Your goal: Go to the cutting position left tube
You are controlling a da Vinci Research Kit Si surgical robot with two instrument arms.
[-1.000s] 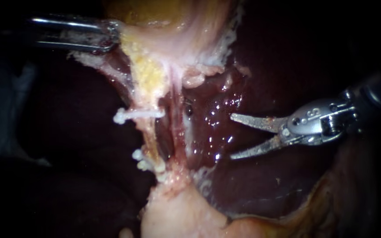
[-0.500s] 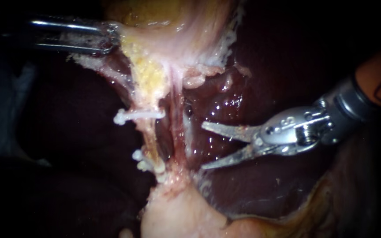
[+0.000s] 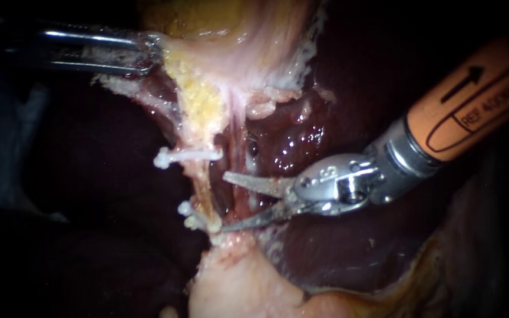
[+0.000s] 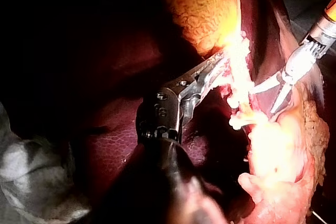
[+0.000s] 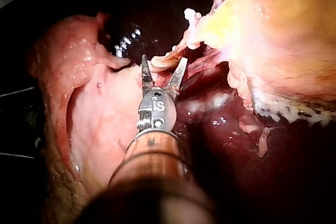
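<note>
Dark liver [image 3: 301, 141] backs the field. Our left instrument [image 3: 145, 52] is clamped on the gallbladder [image 3: 237, 41] edge. Our right instrument [image 3: 225, 201] has its jaws apart, gripping nothing, with the tips just beside the left tube [image 3: 202, 182], between the upper clip [image 3: 187, 154] and the lower clips [image 3: 195, 219]. We judge the approach nearly done. Next: ease the tips around that tube only, clear of the clips.
</note>
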